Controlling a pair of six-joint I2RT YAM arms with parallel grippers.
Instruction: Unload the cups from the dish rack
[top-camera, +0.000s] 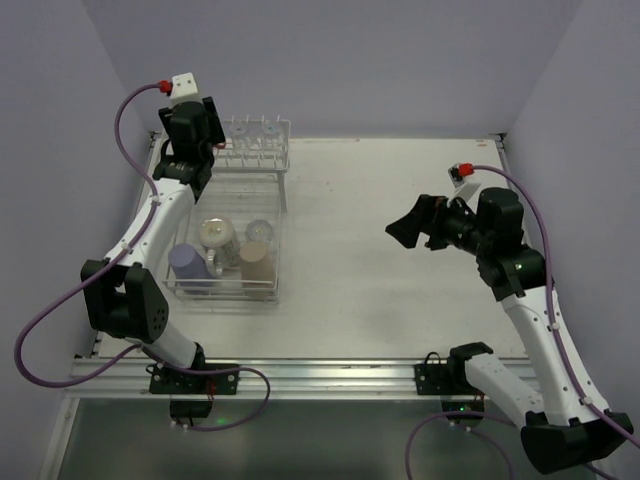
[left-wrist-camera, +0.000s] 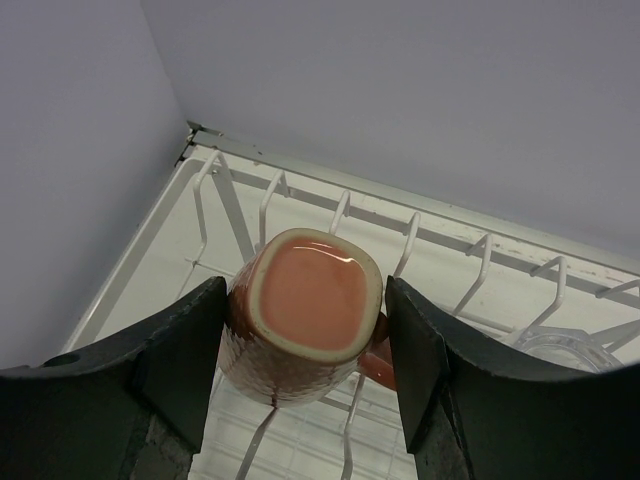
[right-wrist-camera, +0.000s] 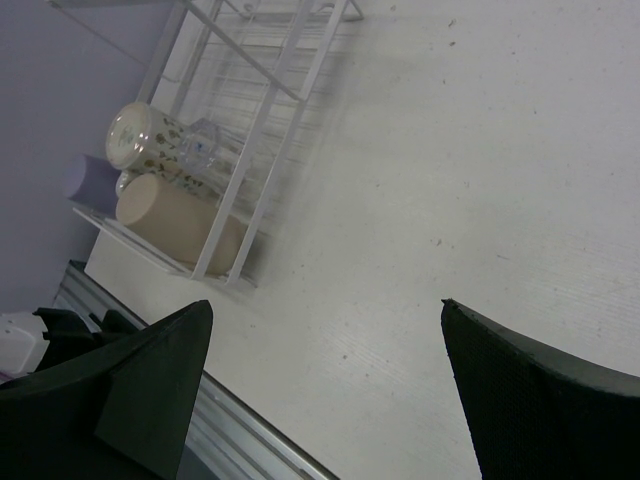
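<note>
The salmon-pink mug (left-wrist-camera: 300, 310) sits mouth-down and tilted on the prongs of the white dish rack's (left-wrist-camera: 482, 262) upper shelf. My left gripper (left-wrist-camera: 305, 335) is shut on the mug, one finger against its body and the other at its rim and handle. From above, the left gripper (top-camera: 197, 128) hides the mug. The rack's lower basket (top-camera: 276, 262) holds a lavender cup (top-camera: 190, 264), a patterned white mug (top-camera: 217, 238), a tan tumbler (top-camera: 256, 263) and a small clear glass (top-camera: 259, 231). My right gripper (top-camera: 412, 226) hangs open above bare table, holding nothing.
Clear glasses (top-camera: 256, 130) stand on the upper shelf just right of my left gripper; one glass (left-wrist-camera: 572, 350) shows at the left wrist view's right edge. Lavender walls close in the table behind and on both sides. A metal rail (top-camera: 330, 375) runs along the near edge.
</note>
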